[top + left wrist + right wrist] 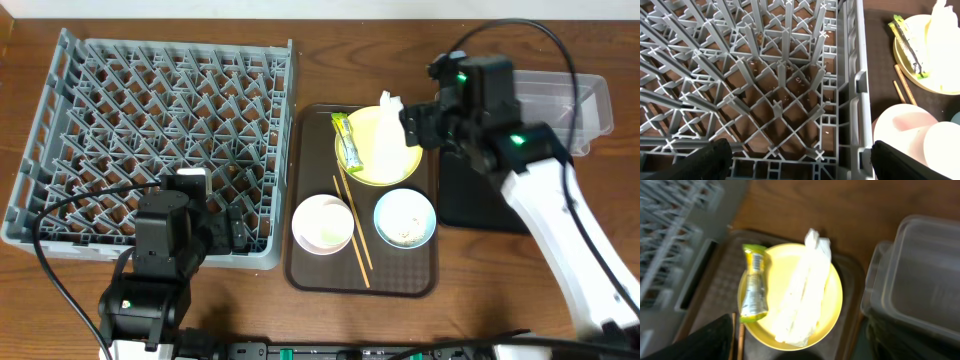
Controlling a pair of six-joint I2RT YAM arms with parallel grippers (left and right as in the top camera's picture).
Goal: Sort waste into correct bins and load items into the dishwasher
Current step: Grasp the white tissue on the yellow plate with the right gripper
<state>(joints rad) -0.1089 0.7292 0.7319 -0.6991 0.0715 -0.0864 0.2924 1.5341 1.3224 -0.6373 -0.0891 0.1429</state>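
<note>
left gripper [230,230]: near-left corner, over the dish rack's [150,110] near edge, fingers spread wide, empty.
bowls: white bowl [322,223] and light blue bowl [404,218] side by side on the brown tray [310,272].
chopsticks [352,230]: slanting between the bowls.
yellow plate [400,162]: tray's far end, carrying snack wrapper [345,140] and paper tissue [385,128].
right gripper [412,125]: over the plate's right rim, jaws wide, empty.
bins: black tray [480,200] toward the right edge, clear tub [565,100] at the far-right corner.

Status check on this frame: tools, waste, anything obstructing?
Left tool open, empty, over dish rack. Right tool at yellow plate, jaws wide open. Wrapper and tissue on plate. No obstruction seen.
</note>
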